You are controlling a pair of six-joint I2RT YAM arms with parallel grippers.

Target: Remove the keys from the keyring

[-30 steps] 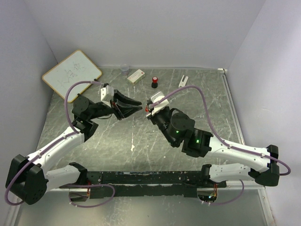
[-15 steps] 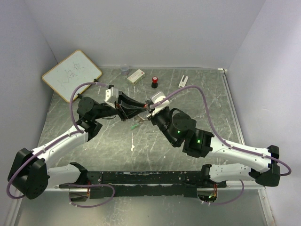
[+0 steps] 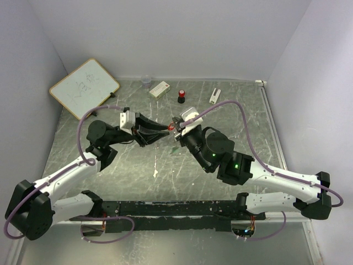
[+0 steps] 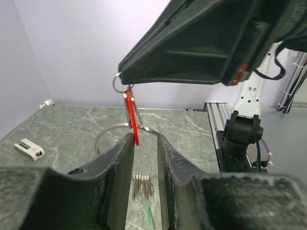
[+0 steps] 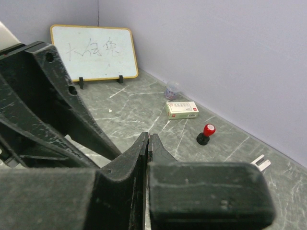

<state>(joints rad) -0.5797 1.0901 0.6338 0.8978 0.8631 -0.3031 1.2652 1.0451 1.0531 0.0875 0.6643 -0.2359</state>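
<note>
My right gripper (image 3: 172, 125) hangs above mid-table, shut on a small silver ring (image 4: 116, 81) at the top of the keyring. A red-headed key (image 4: 130, 115) hangs from that ring, seen edge-on. Lower down, the keyring's thin wire loop (image 4: 101, 136) curves behind my left fingertips. My left gripper (image 4: 145, 137) faces the right one from the left, its jaws a narrow gap apart. The red key's lower end lies at the mouth of that gap, against the left finger (image 4: 125, 143). Below the gap, several silver blades (image 4: 142, 186) and a green streak (image 4: 147, 211) are blurred.
Along the back wall stand a whiteboard (image 3: 84, 85), a clear cup (image 3: 146, 81), a small white box (image 3: 159, 89), a black cylinder with a red cap (image 3: 181, 96) and a white clip (image 3: 214, 96). The black rail (image 3: 165, 208) runs along the near edge.
My left gripper pushed right toward the right gripper's tip, then drew back a little. The hanging keys swung from left of the right gripper to beneath it. The right gripper stayed shut.
</note>
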